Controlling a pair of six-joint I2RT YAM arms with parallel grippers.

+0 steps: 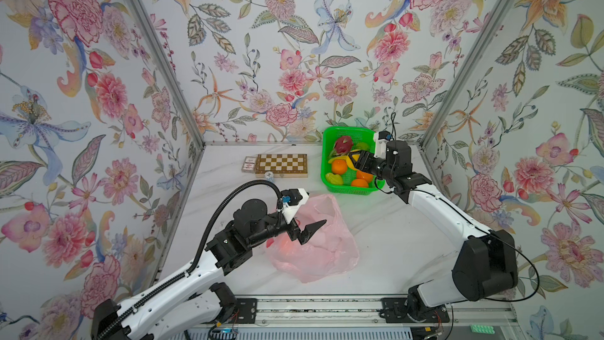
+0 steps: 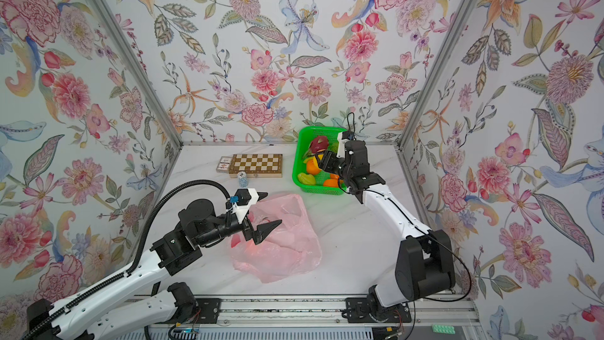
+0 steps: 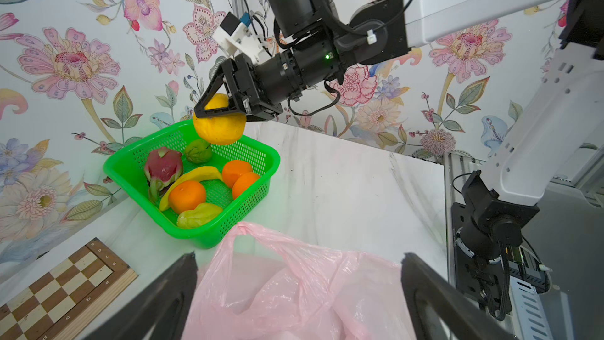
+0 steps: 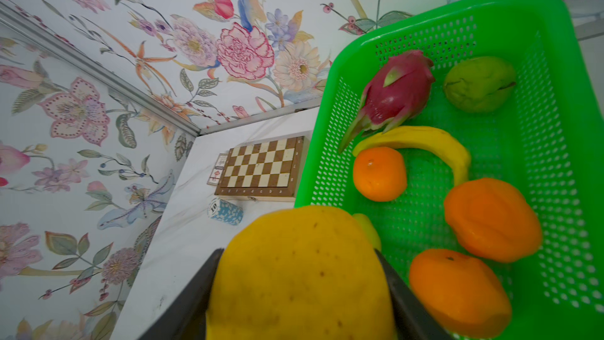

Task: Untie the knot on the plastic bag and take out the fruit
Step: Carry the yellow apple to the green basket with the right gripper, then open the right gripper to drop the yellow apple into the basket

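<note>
In a top view, the left end effector [image 1: 313, 232] is hovering spread wide above the bag [image 1: 330, 256] lying on the worktop [image 1: 408, 240]. Left wrist: the right end effector [image 3: 209, 107] is clamping a yellow fruit [image 3: 220, 129] over the basket [image 3: 251, 206]. Right wrist: it's sitting between both fingers [image 4: 405, 302].

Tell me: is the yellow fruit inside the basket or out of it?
Out of it. The right claw holds the yellow fruit in the air above the basket.
</note>
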